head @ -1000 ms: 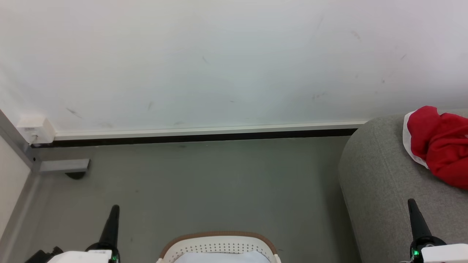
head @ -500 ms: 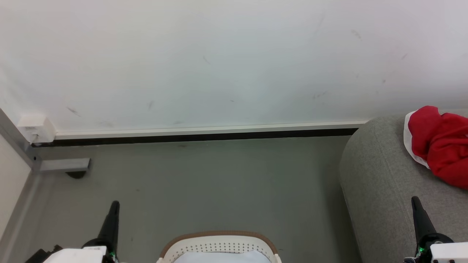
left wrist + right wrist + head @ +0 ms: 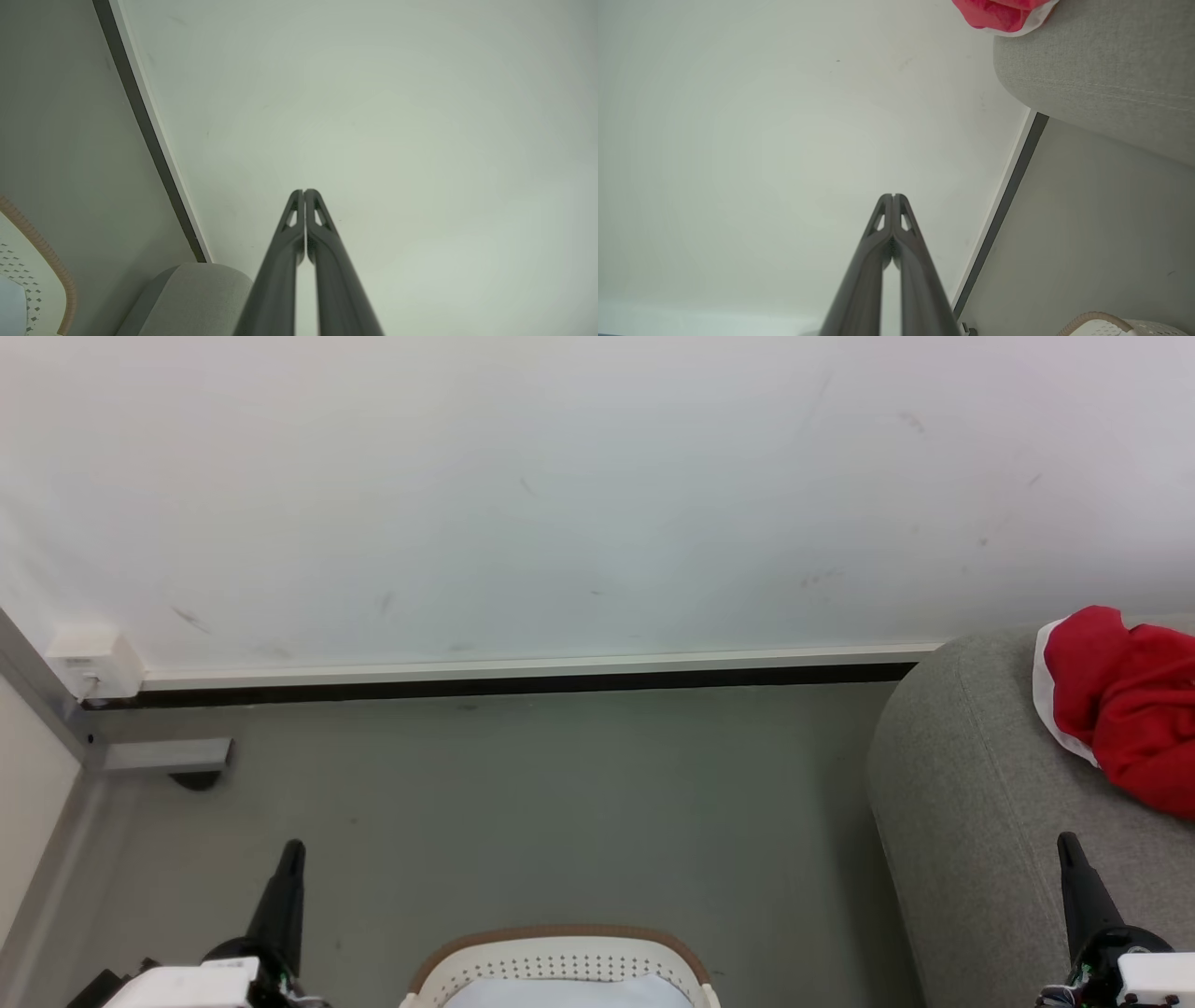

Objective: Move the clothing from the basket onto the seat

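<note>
The clothing (image 3: 1130, 709) lies on the seat (image 3: 971, 803), beyond the right end effector (image 3: 1069, 847).

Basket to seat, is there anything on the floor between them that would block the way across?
Nothing visible does. Only bare floor lies between the basket and the seat. A red garment already lies farther back on the seat, and the near part in view is bare.

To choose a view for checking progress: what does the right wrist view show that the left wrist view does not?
Right wrist: the shut right end effector and red clothing on the seat. Left wrist: the shut left end effector. Both: the seat, the basket, floor and wall.
</note>
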`<state>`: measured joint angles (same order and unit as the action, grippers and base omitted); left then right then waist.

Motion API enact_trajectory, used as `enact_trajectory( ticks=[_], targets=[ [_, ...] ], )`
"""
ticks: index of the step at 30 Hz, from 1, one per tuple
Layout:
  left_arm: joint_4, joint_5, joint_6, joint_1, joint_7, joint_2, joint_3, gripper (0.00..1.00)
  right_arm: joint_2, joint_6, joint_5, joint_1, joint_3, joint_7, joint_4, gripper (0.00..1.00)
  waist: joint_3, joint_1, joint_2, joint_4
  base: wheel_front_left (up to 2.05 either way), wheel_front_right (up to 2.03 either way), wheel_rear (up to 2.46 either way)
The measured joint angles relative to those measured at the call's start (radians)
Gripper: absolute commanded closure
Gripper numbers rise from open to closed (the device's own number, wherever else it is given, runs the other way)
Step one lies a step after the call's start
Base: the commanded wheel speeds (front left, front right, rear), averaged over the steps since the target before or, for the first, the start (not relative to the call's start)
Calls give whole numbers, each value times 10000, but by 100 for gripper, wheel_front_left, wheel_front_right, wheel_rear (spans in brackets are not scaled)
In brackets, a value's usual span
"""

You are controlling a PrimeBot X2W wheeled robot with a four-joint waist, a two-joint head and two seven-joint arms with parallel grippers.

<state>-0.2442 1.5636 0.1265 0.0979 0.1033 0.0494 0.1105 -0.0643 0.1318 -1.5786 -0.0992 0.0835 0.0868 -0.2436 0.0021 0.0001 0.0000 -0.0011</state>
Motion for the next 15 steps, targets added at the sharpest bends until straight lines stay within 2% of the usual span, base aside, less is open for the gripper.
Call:
enact_trajectory(
  ticks=[15],
  targets=[
    [-15, 416, 23, 67, 109, 0, 29, 100, 23, 0, -477, -20, 150, 151, 0, 100, 11, 0, 0, 12, 0, 0, 0]
  ],
)
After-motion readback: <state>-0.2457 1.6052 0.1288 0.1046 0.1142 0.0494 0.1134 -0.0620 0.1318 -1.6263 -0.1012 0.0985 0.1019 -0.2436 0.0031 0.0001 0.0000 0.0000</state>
